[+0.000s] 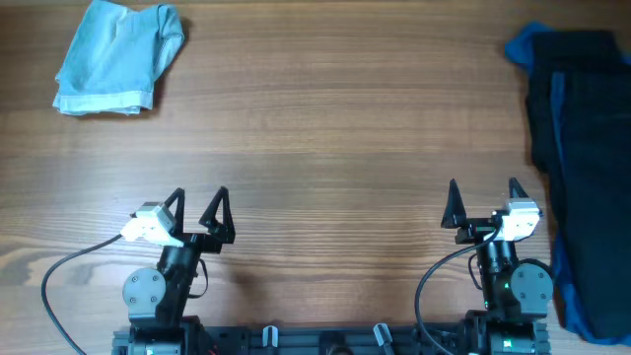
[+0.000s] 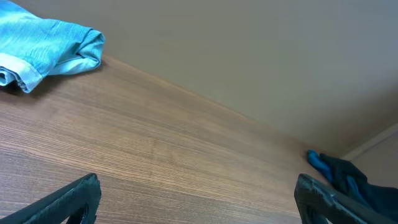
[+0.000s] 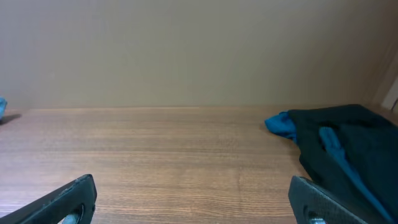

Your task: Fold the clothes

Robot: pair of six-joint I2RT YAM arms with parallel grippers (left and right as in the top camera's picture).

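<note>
Overhead view: left claw and right claw sit wide open and empty at the bottom of the frame. A light-blue garment, upper left, looks folded. The dark garment, heaped along the tabletop's right edge, likely needs grasping and spreading next.

A folded light blue garment is seen upper left; a dark garment is draped along the right edge; both grippers, left and right, are spread wide at the bottom.

Both arms are showing black links, pointed black fingers, white wrist blocks, grey round joints, looping dark cables.
</note>
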